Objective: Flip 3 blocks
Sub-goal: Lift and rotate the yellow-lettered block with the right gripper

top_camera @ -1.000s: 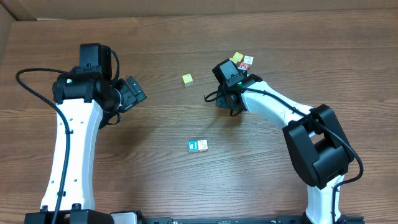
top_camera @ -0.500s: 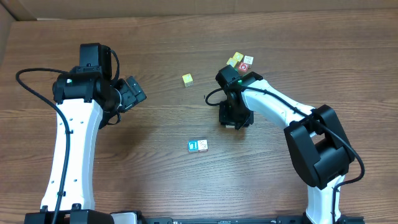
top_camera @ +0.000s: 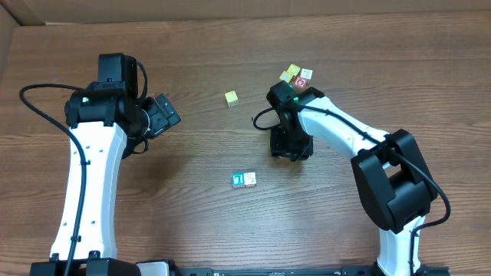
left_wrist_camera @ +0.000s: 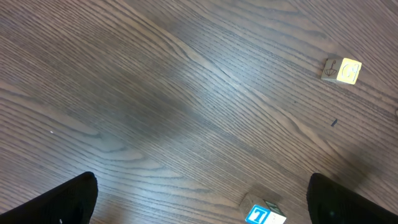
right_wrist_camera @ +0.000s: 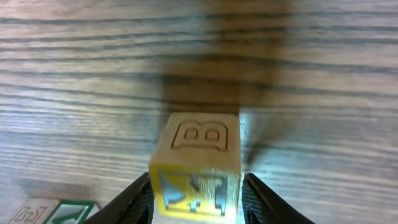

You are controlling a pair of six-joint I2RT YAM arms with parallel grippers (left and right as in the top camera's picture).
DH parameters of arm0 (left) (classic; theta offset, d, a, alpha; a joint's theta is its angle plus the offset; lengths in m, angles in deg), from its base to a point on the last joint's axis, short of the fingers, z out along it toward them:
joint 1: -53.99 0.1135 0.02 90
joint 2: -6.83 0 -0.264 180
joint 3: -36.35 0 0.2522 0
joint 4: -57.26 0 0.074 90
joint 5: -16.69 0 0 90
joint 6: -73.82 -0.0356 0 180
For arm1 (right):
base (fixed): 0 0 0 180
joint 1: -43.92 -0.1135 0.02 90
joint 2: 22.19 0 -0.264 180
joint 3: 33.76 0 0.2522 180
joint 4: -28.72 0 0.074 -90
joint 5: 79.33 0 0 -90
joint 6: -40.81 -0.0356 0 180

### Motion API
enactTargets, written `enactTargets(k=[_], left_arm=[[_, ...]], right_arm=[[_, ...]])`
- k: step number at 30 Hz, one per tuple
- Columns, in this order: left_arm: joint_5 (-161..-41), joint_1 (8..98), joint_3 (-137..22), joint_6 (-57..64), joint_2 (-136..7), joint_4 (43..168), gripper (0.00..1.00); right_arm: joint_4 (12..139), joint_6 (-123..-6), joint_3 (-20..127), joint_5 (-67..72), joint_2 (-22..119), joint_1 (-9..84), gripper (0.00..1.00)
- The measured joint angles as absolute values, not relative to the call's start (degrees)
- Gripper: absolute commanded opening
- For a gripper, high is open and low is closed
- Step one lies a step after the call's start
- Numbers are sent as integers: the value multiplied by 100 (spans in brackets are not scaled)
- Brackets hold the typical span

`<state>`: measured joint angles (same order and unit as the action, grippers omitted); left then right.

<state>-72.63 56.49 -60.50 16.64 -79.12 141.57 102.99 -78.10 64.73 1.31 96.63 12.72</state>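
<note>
A wooden block (right_wrist_camera: 198, 165), with a B on one side and a yellow-framed top face with blue marks, rests on the table between the fingers of my right gripper (right_wrist_camera: 196, 199). The fingers flank it closely, with a thin gap on the right side. In the overhead view the right gripper (top_camera: 291, 146) points down and hides this block. A pale yellow block (top_camera: 231, 98) (left_wrist_camera: 342, 70) lies alone. The blue block with a white mark (top_camera: 238, 180) (left_wrist_camera: 259, 216) touches a cream one (top_camera: 250, 179). My left gripper (top_camera: 165, 113) (left_wrist_camera: 211, 208) hovers open and holds nothing.
A small cluster of cubes (top_camera: 298, 75), one with a red mark, lies behind the right arm. A green-marked cube (right_wrist_camera: 68, 211) shows at the lower left of the right wrist view. The table's back edge (top_camera: 230, 19) runs along the top.
The right gripper swung from a tilted pose near the cluster to pointing down, slightly nearer the front, and its jaws widened. The left arm has not moved.
</note>
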Motion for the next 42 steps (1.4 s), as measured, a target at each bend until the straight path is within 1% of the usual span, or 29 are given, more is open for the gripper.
enactTargets(k=[3,4,5,6,11,12,13,14,15,24,32,35,36,37,39,42], left_arm=[[-7263,5649,-6050,1664,-7912,14154,100],[-7263,5649,-6050,1664,-7912,14157,99],[-7263,5649,-6050,1664,-7912,14157,100],[-7263,5649,-6050,1664,-7912,14157,99],[-7263,5649,-6050,1664,-7912,14154,100],[-7263,5649,-6050,1664,-7912,14157,100],[-7263,5649,-6050,1664,-7912,14157,100],[-7263,5649,-6050,1664,-7912,14157,100],[-7263,5649,-6050,1664,-7912,14157,99],[-7263,5649,-6050,1664,-7912,14157,100],[-7263,5649,-6050,1664,-7912,14154,99],[-7263,5649,-6050,1664,-7912,14154,100],[-7263,5649,-6050,1664,-7912,14157,99],[-7263,5649,-6050,1664,-7912,14157,100],[-7263,5649,-6050,1664,-7912,14157,100],[-7263,5649,-6050,1662,-7910,14154,99]], right_arm=[[10568,-7803,6763,308,9663,1272,48],[10664,-7805,6881,384,9661,1272,50],[10721,-7810,6962,437,9659,1272,60],[10743,-7832,7039,500,9657,1272,100],[10761,-7762,7085,618,9648,1276,100],[10756,-7766,7085,627,9648,1276,88],[10758,-7755,7085,642,9648,1276,68],[10761,-7738,7085,642,9648,1276,55],[10763,-7755,7085,653,9648,1276,45],[10656,-7764,7054,684,9648,1269,49],[10317,-7766,6774,734,9648,1263,49],[10210,-7759,6645,758,9648,1256,42],[10203,-7759,6608,769,9648,1252,34],[10205,-7738,6580,773,9648,1239,29],[10181,-7779,6573,782,9648,1230,26],[10181,-7766,6573,789,9637,1226,27]])
